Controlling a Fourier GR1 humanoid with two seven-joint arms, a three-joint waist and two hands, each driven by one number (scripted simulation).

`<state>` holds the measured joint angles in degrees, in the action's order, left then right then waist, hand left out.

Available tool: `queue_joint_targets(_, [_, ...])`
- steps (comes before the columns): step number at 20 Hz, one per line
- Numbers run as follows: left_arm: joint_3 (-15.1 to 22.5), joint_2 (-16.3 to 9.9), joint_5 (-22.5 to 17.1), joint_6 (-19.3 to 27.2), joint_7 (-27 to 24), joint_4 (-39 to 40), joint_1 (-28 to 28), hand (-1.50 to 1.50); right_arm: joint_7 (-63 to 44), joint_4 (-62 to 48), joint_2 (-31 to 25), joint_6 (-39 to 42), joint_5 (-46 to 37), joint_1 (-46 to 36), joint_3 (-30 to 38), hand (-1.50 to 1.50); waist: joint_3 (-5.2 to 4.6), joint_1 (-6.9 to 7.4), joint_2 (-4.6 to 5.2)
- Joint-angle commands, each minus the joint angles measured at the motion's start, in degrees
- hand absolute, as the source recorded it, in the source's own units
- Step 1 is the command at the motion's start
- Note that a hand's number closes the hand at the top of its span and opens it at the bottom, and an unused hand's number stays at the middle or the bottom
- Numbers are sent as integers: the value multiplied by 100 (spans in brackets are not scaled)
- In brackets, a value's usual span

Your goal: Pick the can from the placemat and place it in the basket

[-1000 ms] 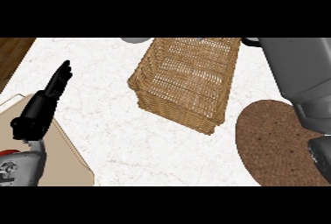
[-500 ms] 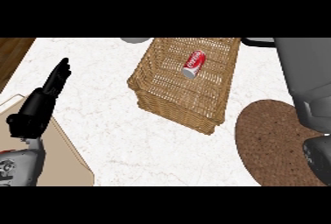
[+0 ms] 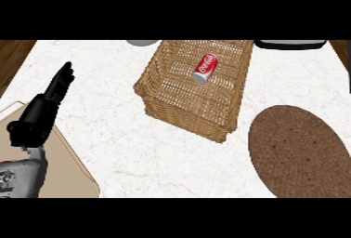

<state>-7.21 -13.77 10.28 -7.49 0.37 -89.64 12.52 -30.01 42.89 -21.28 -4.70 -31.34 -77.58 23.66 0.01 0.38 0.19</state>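
The red can (image 3: 205, 68) lies on its side inside the wicker basket (image 3: 184, 108), toward the basket's far end, its silver end facing the near-left and its white lettering turned up. The basket sits at an angle on the white marbled counter (image 3: 151, 153), and just beside its near-right corner lies the round brown placemat (image 3: 302, 151), bare on top. The left hand (image 3: 42, 110) shows at the left of the view, well apart from the can and the basket, its black fingers straight and held together, pointing up and away over the counter, holding nothing. Its grey forearm (image 3: 21, 177) comes in from the lower left corner, over a beige board (image 3: 68, 172) that lies at the counter's near-left edge. The right hand is out of view.
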Motion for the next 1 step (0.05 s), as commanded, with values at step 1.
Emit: queue_joint_targets(1, [-34, 1, -38, -15, 23, -174, -166, 0, 102, 184, -451, -220, 133, 466, 293, -150, 1, -28, -26])
